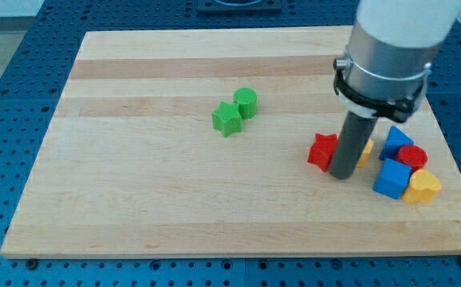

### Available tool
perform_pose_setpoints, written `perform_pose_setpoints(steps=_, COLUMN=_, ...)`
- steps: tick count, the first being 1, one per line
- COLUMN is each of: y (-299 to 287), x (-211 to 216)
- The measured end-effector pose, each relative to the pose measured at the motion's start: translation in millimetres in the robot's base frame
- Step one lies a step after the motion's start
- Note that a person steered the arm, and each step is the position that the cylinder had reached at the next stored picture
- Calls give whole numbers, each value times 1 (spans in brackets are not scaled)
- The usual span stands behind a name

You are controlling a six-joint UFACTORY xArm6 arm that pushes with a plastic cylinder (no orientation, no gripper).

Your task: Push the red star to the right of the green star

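The red star [321, 151] lies right of the board's middle. The green star [226, 119] lies near the middle, well to the view's left of the red star and a little higher. My tip [341, 174] rests on the board right against the red star's right side, between it and a yellow block [365, 151] that the rod partly hides.
A green cylinder [246, 102] touches the green star at its upper right. To the tip's right sit a cluster: a blue block [393, 141], a red cylinder [411, 157], a blue cube [392, 178] and a yellow heart [423, 187]. The wooden board [135, 199] has edges all round.
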State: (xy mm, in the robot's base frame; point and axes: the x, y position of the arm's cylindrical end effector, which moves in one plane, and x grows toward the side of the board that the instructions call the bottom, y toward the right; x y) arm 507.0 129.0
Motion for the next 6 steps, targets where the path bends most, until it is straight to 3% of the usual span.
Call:
perform_pose_setpoints(steps=3, y=-46, x=-59)
perform_pose_setpoints(steps=4, y=-10, x=-58)
perform_pose_setpoints(steps=6, y=-34, x=-89)
